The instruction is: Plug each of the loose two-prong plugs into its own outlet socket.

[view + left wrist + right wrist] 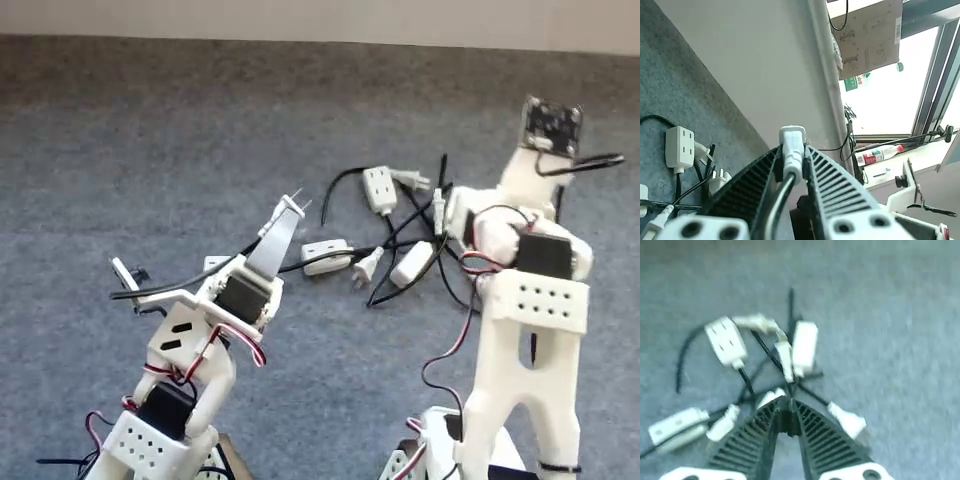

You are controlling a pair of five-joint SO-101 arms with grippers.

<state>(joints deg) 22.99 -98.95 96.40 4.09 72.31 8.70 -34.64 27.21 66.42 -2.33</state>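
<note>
My left gripper (288, 212) is raised above the carpet and shut on a white two-prong plug (792, 150), whose prongs (296, 197) point up and whose black cord trails back along the arm. A tangle of white plugs and sockets lies at mid-table. It holds a double socket block (379, 188) (727, 342), a long socket (326, 256), another socket (412, 263) (804, 347) and loose plugs (368, 266) (847, 421). My right gripper (788, 407) is raised over the tangle's right side, its fingers closed on nothing.
Grey carpet (150, 150) covers the table, with open room to the left and behind the tangle. Black cords (400, 240) loop between the sockets. A pale wall and a window (880, 100) show past the left gripper.
</note>
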